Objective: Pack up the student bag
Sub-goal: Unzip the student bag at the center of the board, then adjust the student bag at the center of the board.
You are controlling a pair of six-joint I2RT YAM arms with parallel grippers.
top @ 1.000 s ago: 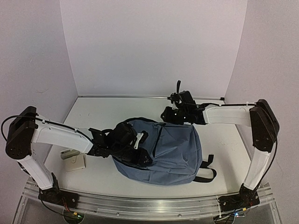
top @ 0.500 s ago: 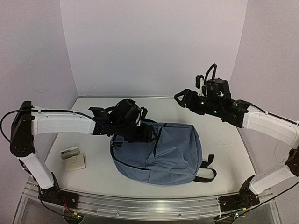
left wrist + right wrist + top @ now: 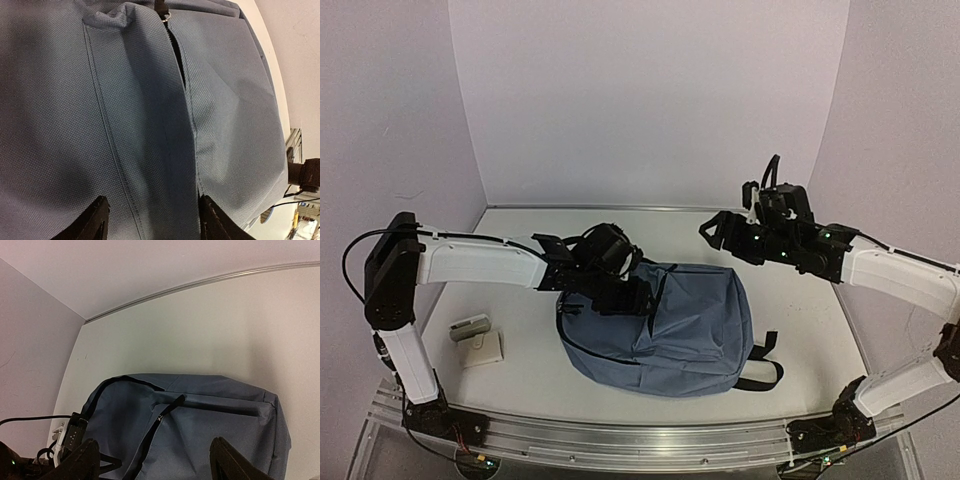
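Slate-blue fabric backpack lies just under the open left gripper; the right gripper, open too, hovers beyond its far edge.

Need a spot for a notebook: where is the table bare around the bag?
Bare: the strip between the student bag and the back wall, and the table right of the bag. Crowded: left, by the small items.

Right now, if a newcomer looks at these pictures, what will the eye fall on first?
The large slate-blue student bag lies flat in the middle of the white table, black straps at its near right. The left gripper hangs open over the bag's far left part; the right gripper hangs open in the air near its far right corner.
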